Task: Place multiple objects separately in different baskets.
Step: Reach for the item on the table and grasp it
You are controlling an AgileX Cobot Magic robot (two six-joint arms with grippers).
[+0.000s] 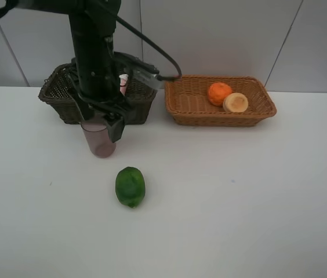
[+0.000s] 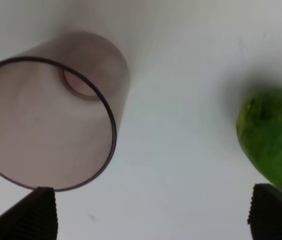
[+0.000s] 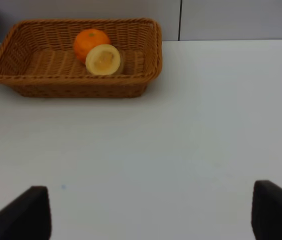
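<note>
Green oval fruit (image 1: 130, 186) lies nearest, alone on the white table (image 1: 256, 202), not yet sorted. At far left the dark brown basket (image 1: 56, 95) sits at the back, with something pink and white inside, mostly hidden by the arm. Just in front of it the mauve cup (image 1: 98, 142) stands upright. The left arm reaches steeply down from above, and the left gripper (image 2: 151, 217) is spread wide just over the cup, holding nothing. This looks like the reach for the cup. Next the jaws must straddle its thin wall and close gently. To the right, the tan basket (image 1: 221, 116) holds an orange (image 1: 219, 92) touching a pale round fruit (image 1: 236, 102). The right gripper (image 3: 151, 212) hangs parted and empty over bare table.
</note>
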